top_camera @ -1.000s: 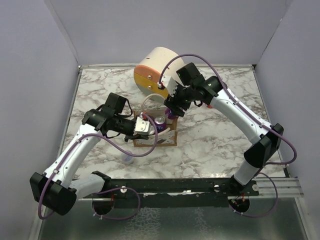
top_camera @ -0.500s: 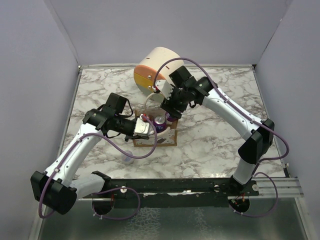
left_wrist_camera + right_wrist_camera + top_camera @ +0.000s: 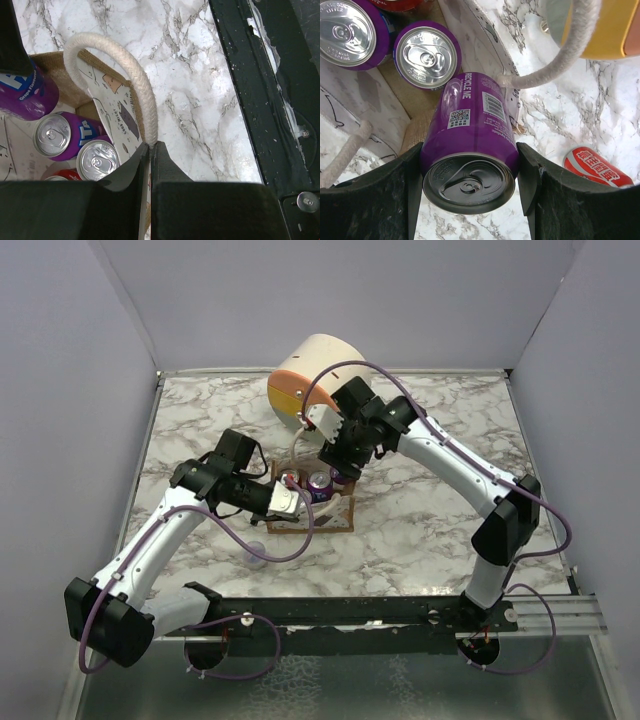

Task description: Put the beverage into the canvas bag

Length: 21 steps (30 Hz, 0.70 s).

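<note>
Moving my right pincer (image 3: 472, 187), clamped on the beverage can (image 3: 470, 135), leftward, I am now tilting it over the canvas bag (image 3: 335, 517) at the counter's (image 3: 430, 515) middle. My left pincer (image 3: 150, 160) is pinching the bag's wall; lowering remains.

Bright even light, soft shadows, sharp focus

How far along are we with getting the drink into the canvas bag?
Done: two purple cans stand inside the canvas bag. In hand: the left fingers are shut on the bag's wall, and the right fingers hold another purple can tilted at the rim. Left: lower and release it; a red can lies on the table outside.
</note>
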Motion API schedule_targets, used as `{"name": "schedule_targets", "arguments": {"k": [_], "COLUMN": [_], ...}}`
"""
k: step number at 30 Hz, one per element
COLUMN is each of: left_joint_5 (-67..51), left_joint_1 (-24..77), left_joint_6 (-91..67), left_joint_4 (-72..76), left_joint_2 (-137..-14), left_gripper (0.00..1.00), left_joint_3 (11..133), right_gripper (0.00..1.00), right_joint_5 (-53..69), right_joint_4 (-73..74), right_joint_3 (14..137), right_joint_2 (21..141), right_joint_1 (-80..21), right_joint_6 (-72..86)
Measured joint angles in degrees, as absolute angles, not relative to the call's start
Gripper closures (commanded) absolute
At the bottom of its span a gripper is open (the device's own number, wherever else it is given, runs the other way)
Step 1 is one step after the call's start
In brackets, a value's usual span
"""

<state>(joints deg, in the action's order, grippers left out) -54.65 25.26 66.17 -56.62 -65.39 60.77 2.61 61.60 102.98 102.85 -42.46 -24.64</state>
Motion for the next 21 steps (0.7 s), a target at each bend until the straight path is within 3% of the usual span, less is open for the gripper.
{"name": "schedule_targets", "arguments": {"k": [21], "left_joint_5": [-56.60], "left_joint_1": [25.36], "left_joint_6": [67.02], "left_joint_4": [-56.71], "left_joint_2": [-65.06], "left_gripper": [1.00], "left_joint_3": [60.18], "right_gripper": [0.94], "right_joint_5": [4.86], "right_joint_4": [63.02], "right_joint_3": [103.98], "right_joint_2": [108.73], "right_joint_1": [-42.85], "right_joint_6": [-24.67]}}
